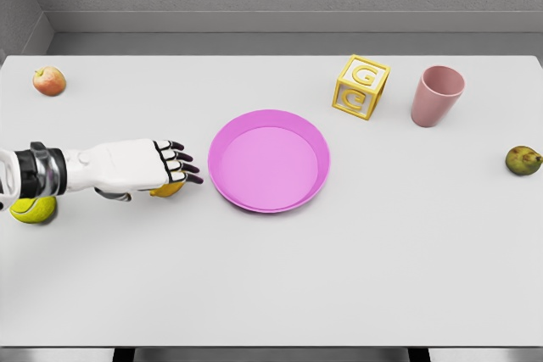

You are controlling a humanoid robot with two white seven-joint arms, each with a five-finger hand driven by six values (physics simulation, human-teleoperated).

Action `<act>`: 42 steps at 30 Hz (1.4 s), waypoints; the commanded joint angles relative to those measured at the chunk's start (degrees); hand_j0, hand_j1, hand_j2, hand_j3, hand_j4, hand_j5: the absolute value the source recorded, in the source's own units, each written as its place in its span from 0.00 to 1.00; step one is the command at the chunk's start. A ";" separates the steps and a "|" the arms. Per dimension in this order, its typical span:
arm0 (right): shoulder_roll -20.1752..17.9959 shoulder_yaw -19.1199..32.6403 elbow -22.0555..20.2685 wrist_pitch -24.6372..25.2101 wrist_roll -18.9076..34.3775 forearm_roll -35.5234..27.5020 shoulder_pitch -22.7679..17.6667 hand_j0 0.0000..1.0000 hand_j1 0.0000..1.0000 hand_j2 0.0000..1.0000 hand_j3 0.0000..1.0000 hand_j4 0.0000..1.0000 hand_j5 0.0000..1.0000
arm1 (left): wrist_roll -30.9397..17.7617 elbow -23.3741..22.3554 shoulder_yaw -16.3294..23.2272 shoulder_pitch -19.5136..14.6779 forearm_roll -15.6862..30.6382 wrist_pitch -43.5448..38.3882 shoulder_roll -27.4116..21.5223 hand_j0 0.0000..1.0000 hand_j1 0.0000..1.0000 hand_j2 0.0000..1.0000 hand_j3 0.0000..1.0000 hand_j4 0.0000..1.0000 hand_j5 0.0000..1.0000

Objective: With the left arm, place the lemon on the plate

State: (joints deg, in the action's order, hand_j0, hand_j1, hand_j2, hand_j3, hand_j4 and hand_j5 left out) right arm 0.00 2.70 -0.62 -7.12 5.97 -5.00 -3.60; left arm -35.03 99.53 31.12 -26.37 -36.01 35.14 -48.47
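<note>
Spreading across the white surface [271, 277], the pink plate [269, 161] sits just right of my left hand [140, 167], whose fingers [180, 167] stretch out open over the lemon [167, 189], not yet gripping it, largely hidden.

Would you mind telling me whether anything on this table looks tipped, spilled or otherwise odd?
Nothing stands out. The pink cup, letter block and plate all stand upright, nothing is spilled, and the left hand covers the lemon beside the plate.
</note>
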 commanded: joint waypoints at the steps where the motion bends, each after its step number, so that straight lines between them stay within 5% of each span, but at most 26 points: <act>1: 0.00 0.02 0.01 0.00 0.01 -0.01 0.00 1.00 1.00 1.00 1.00 1.00 1.00 | 0.03 -0.13 0.08 0.00 0.15 -0.14 -0.04 1.00 1.00 1.00 1.00 1.00 1.00; 34: 0.00 -0.06 0.01 0.00 0.01 -0.01 0.00 1.00 1.00 1.00 1.00 1.00 1.00 | 0.03 -1.27 1.75 0.53 -5.74 -0.14 1.54 1.00 1.00 1.00 1.00 1.00 1.00; 38: 0.00 0.02 0.01 0.00 0.01 -0.01 0.00 1.00 1.00 1.00 1.00 1.00 1.00 | 0.03 -1.27 1.66 0.26 -5.74 -0.14 1.45 0.83 0.83 0.83 0.83 0.83 0.83; 39: 0.00 0.02 0.01 0.00 0.01 -0.01 0.00 1.00 1.00 1.00 1.00 1.00 1.00 | 0.03 -1.27 1.75 0.18 -5.74 -0.14 1.45 0.72 0.72 0.72 0.72 0.72 0.72; 42: 0.00 0.02 0.01 0.00 0.01 -0.01 0.00 1.00 1.00 1.00 1.00 1.00 1.00 | 0.03 -1.27 1.75 0.09 -5.82 -0.14 1.19 0.71 0.71 0.71 0.71 0.71 0.71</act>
State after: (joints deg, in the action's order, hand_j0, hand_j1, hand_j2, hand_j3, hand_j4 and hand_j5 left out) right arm 0.00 2.68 -0.62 -7.12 5.97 -5.00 -3.60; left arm -34.99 98.28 32.87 -26.28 -41.91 35.09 -47.13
